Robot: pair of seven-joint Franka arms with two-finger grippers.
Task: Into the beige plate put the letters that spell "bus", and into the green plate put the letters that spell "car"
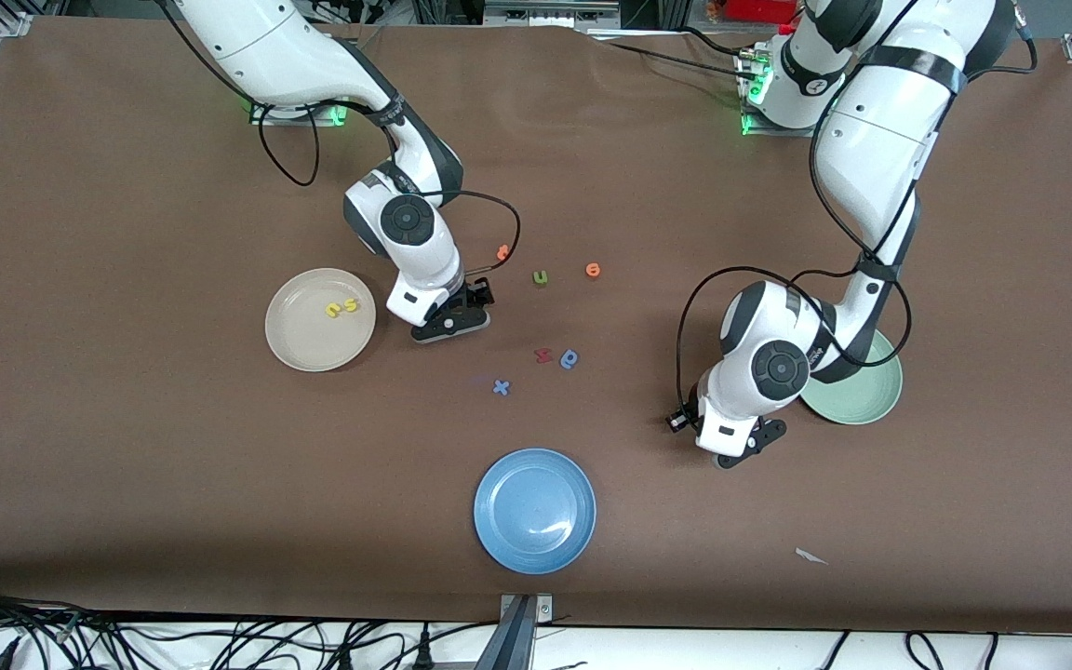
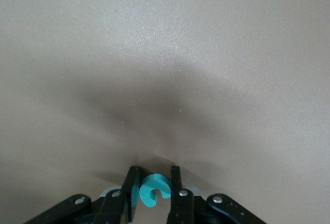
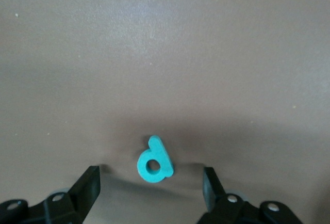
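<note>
Three plates sit on the brown table [image 1: 127, 484]: I see the beige plate [image 1: 299, 344] toward the right arm's end, the green plate [image 1: 871, 395] toward the left arm's end, and a blue plate [image 1: 534, 510] near the edge closest to the front camera. Yellow "u" [image 1: 334, 310] and yellow "s" [image 1: 351, 304] already lie in the beige plate.

My right gripper [image 3: 150, 193] is low over the table just beside the beige plate, fingers spread wide with the teal "b" [image 3: 154, 161] lying flat on the surface between them, untouched. My left gripper [image 2: 154, 195] is down at the table beside the green plate, clamped on the teal "c" [image 2: 154, 189].

Loose letters lie mid-table: an orange letter [image 1: 502, 251], a green "u" [image 1: 542, 277], another orange one [image 1: 593, 270], a red letter [image 1: 542, 355], a darker blue letter [image 1: 570, 358] and a blue "x" [image 1: 501, 387]. A scrap of white paper [image 1: 810, 556] lies near the front edge. Cables [image 1: 220, 642] run along the floor below that edge, and green lights glow at both arm bases.
</note>
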